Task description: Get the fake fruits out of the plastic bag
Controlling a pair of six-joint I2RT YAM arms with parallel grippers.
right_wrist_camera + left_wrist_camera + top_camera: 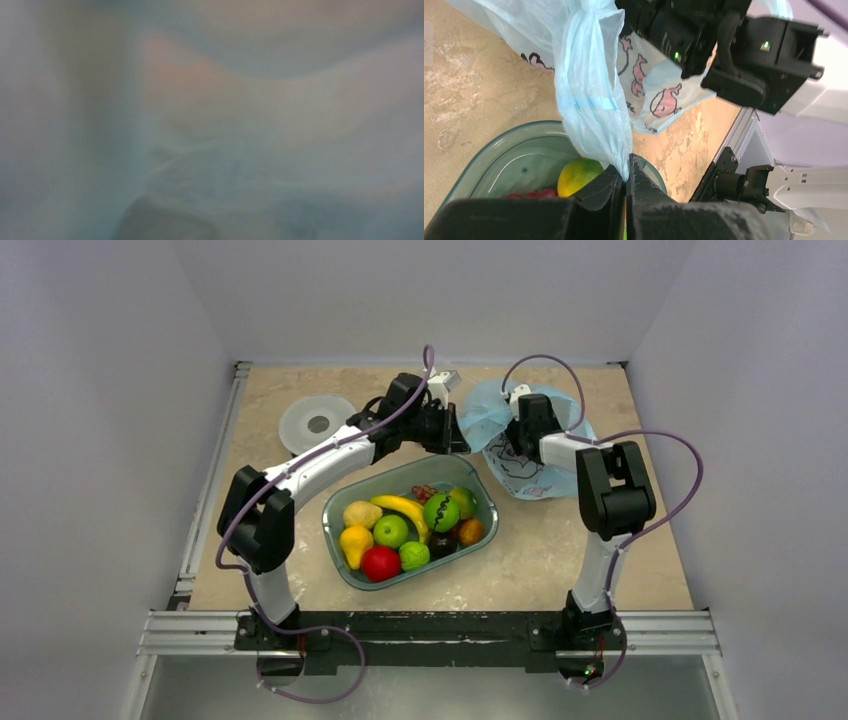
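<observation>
Pinching a fold of the light-blue plastic bag point(594, 100), my left tool point(627, 172) is clamped on it above the teal bin point(400, 478), where the dark-green fruit point(440, 512) and small orange fruit point(471, 532) lie. My right tool point(512, 450) is buried in bag film at the far tabletop point(560, 550); I cannot tell its state.

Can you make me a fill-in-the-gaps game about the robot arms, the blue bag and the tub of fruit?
1. The left pincer is shut tight on the thin blue ____.
2. The banana in the tub is coloured ____.
3. The white disc lies on the table on the ____ arm's side.
4. The apple nearest the arm bases is coloured ____.

Missing words: bag; yellow; left; red.
</observation>
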